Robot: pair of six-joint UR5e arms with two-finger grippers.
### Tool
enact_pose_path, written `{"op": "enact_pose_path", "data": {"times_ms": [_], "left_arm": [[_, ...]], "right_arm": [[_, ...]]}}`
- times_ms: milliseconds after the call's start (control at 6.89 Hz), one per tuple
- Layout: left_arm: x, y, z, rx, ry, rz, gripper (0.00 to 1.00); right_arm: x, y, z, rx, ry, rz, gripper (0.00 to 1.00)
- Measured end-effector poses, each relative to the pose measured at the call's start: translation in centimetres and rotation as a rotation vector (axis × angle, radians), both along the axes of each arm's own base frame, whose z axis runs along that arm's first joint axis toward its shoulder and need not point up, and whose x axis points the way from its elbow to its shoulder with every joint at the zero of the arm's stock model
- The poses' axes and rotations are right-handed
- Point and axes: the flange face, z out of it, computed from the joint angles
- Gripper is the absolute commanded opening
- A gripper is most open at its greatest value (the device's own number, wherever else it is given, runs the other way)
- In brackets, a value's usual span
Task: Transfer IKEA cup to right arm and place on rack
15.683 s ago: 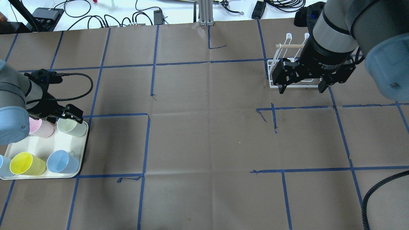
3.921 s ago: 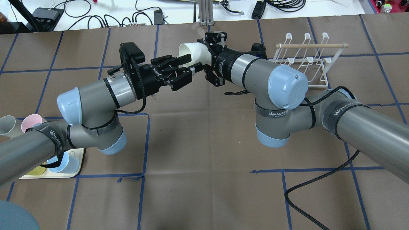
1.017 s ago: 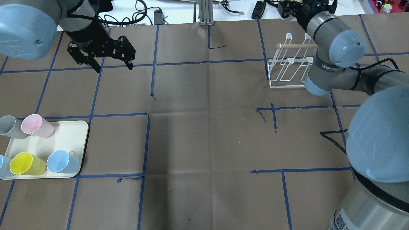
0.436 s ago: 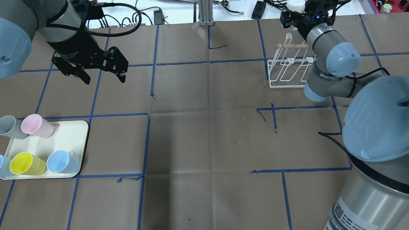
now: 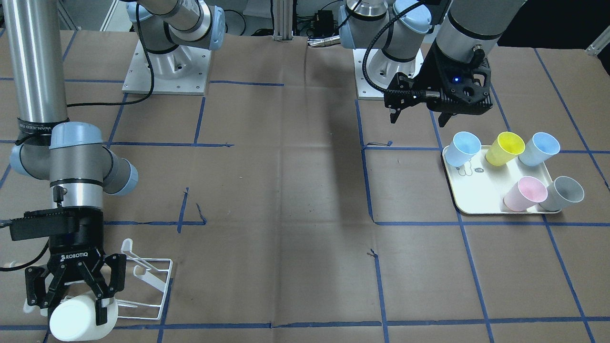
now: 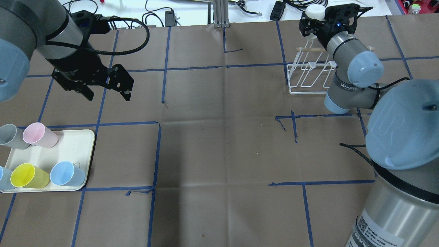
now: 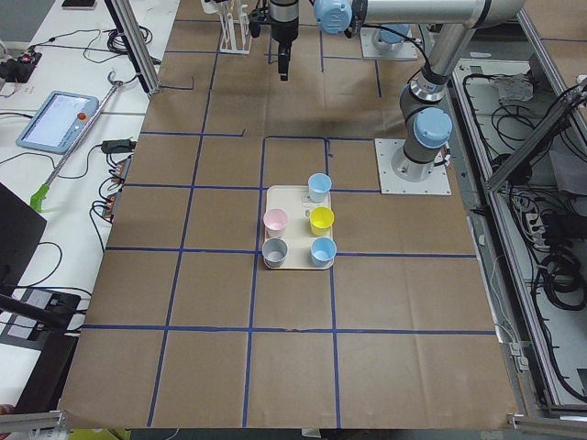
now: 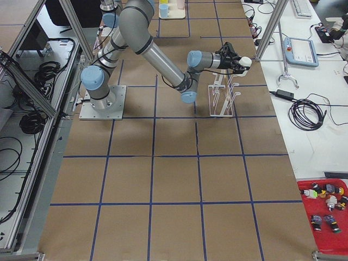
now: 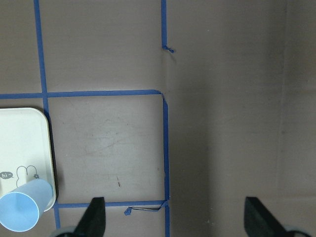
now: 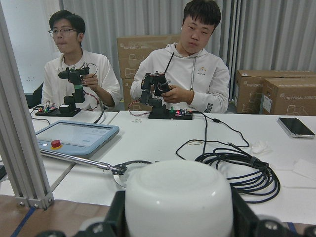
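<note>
- Over the far end of the rack [image 6: 308, 73], at its 12 o'clock in the overhead view, hangs the white cup [image 6: 315, 11]. It is smooth matte plastic with a rounded body, carried clear of the table. Whether it touches a prong I cannot tell.
- The right gripper [image 5: 71, 307] is clenched on the white cup, with a black finger pressed against each flank. In the right wrist view the pale body fills the gap between them.
- The rack is thin white wire with two rows of upturned, loop-tipped prongs. A pale wooden dowel [image 6: 310, 49] runs across its top. It stands on the paper at 1 o'clock from the table's centre.
- The left gripper [image 6: 108, 97], at 10 o'clock from the centre, hangs above the paper. Its jaws are spread wide with nothing between them, and its black fingers [image 9: 96, 219] taper to blunt tips.
- The tray [image 6: 80, 145] lies at 7 o'clock from the left gripper, well apart from it. It is cream with rounded corners and a small printed drawing.
- On the tray stand smooth tapered cups, mouths up. The pink cup [image 6: 37, 134] and grey cup [image 6: 10, 136] are along its 12 o'clock edge. The yellow cup [image 6: 27, 175], blue cup [image 6: 67, 174] and second blue cup [image 5: 538, 148] are along its 6 o'clock edge.
- The table [image 6: 223, 144] is covered in creased brown paper crossed by a grid of blue tape.
</note>
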Motion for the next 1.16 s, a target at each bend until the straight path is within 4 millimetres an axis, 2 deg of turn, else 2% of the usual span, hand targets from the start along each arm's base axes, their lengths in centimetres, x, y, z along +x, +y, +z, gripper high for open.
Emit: {"op": "enact_pose_path", "data": {"times_ms": [145, 290, 436, 581, 726, 871, 1162], "left_arm": [[2.4, 1.4, -0.9, 0.013, 0.002, 0.003, 1.00], [5.6, 2.8, -1.5, 0.018, 0.005, 0.009, 1.00], [9.5, 4.3, -2.1, 0.023, 0.009, 0.010, 1.00], [13.0, 5.4, -2.7, 0.030, 0.014, -0.007, 1.00], [15.8, 6.2, -3.1, 0.039, 0.013, -0.018, 1.00], [17.7, 6.7, -3.3, 0.048, 0.004, -0.014, 0.99], [18.9, 7.1, -3.8, 0.063, -0.014, -0.007, 0.99]], "right_arm": [[0.0, 0.1, -0.6, 0.011, -0.002, 0.000, 0.11], [0.1, 0.3, -1.0, 0.020, -0.004, 0.000, 0.22], [0.1, 0.4, -1.4, 0.030, -0.005, -0.001, 0.41], [0.0, 0.5, -1.6, 0.036, -0.005, -0.005, 0.99], [0.0, 0.6, -1.5, 0.036, -0.009, -0.007, 1.00], [0.0, 0.6, -1.3, 0.034, -0.014, -0.008, 1.00], [0.0, 0.6, -1.3, 0.036, -0.016, -0.009, 1.00]]}}
